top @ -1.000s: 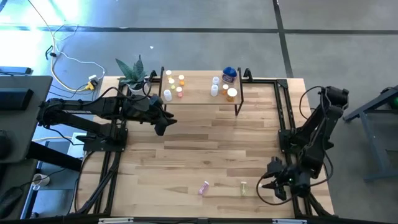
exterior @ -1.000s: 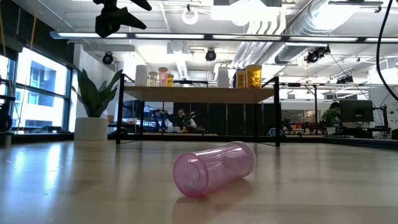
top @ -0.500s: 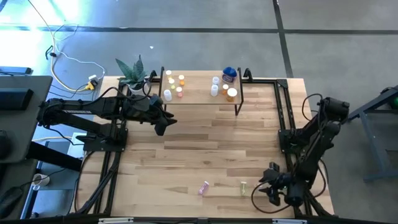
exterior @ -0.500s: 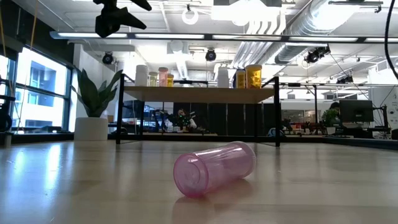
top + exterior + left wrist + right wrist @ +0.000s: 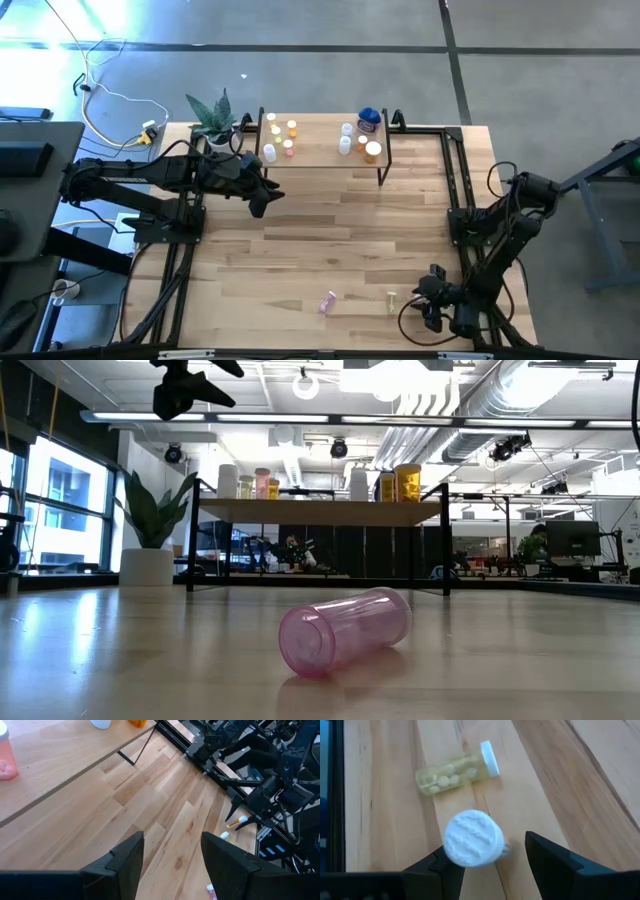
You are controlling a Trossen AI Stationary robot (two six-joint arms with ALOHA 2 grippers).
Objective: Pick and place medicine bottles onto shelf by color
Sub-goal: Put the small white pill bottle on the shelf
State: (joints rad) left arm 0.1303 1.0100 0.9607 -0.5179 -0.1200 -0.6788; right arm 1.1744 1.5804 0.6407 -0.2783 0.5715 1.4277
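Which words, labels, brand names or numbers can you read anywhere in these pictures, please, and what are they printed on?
None can be read.
The pink bottle lying on the table shows no label.
The yellow-green bottle and the white-capped bottle show no print.
The bottles on the shelf are too small to read.

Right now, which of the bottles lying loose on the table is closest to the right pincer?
The white-capped pill bottle, between the fingers of the open right pincer. The pink translucent bottle lies farther off.
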